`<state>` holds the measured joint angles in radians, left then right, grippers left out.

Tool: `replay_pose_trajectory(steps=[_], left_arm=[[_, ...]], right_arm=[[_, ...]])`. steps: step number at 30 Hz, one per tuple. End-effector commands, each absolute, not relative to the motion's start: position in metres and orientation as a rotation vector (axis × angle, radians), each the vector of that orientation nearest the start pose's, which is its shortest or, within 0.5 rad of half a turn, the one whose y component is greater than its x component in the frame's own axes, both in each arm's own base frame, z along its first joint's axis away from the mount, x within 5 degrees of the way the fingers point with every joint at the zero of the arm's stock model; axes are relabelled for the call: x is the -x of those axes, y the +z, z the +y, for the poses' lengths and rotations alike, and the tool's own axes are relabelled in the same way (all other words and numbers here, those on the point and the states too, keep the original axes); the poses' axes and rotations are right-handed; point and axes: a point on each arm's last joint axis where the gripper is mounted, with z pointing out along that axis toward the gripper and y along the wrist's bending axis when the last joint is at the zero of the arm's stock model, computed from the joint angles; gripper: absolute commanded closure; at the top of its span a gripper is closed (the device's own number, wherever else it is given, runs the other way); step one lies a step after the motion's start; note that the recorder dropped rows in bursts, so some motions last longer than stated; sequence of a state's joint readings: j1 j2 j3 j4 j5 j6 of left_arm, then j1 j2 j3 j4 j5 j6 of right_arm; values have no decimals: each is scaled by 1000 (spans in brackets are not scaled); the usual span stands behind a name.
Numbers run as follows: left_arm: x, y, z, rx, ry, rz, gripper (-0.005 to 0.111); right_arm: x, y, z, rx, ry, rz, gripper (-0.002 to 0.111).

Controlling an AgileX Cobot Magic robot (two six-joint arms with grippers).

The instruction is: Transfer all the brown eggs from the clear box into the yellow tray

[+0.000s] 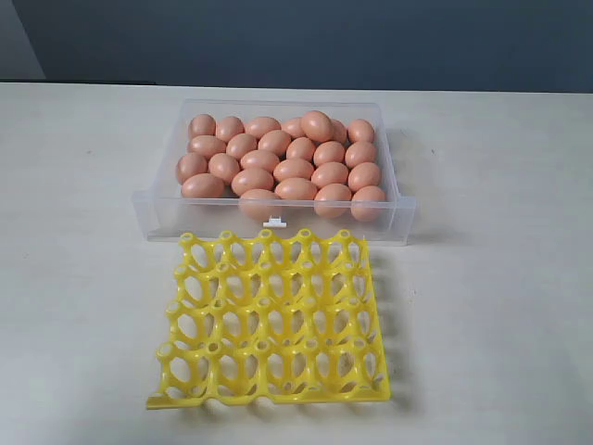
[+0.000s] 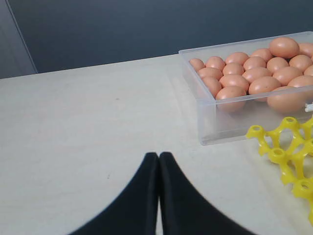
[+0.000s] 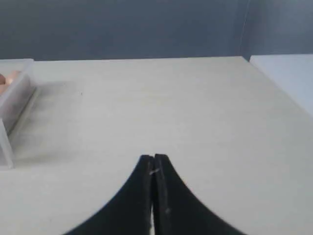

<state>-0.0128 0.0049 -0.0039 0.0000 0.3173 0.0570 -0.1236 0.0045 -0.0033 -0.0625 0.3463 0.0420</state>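
The brown eggs (image 1: pixel 295 169) are all seen inside the clear box (image 1: pixel 213 222), which is set on the pale table (image 1: pixel 500 306) toward the far side in the exterior view. They are packed close together in rough rows, touching one another, and one egg (image 1: pixel 317 125) near the back is seen resting on top of the others. A small white tab (image 1: pixel 275 222) is seen on the box's near long wall. The yellow tray (image 1: pixel 269 400) is laid flat just in front of that wall, and every cup that can be seen is unfilled. Neither arm is shown in the exterior view. In the left wrist view the left gripper (image 2: pixel 158 155) is seen with its dark fingers pressed together, nothing between them, held above bare table and well apart from the box (image 2: pixel 210 122), the eggs (image 2: pixel 234 81) and the tray corner (image 2: pixel 277 155). In the right wrist view the right gripper (image 3: pixel 153 157) is likewise clenched on nothing, over open tabletop, with one corner of the box (image 3: pixel 12 98) and a glimpse of egg (image 3: pixel 7 78) seen at the frame's edge.
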Motion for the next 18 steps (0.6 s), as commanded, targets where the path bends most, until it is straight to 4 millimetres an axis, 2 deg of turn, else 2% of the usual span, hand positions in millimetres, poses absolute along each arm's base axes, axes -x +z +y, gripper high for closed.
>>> replay_pose_trajectory(steps=[1,13,14,18], left_arm=[[-54,185,0,-58,34,1790,106],[-54,185,0,-58,34,1790,106],[-54,185,0,-58,34,1790,106],[-54,185,0,-58,34,1790,106]], right_arm=[[-56,201,-8,-62,-157,1624,109],[-45,250,-3,-35,-106,1062,109],[-43,253,-3,-62,-69,1019,109],[-37,260,-11,-393,414,853,109]])
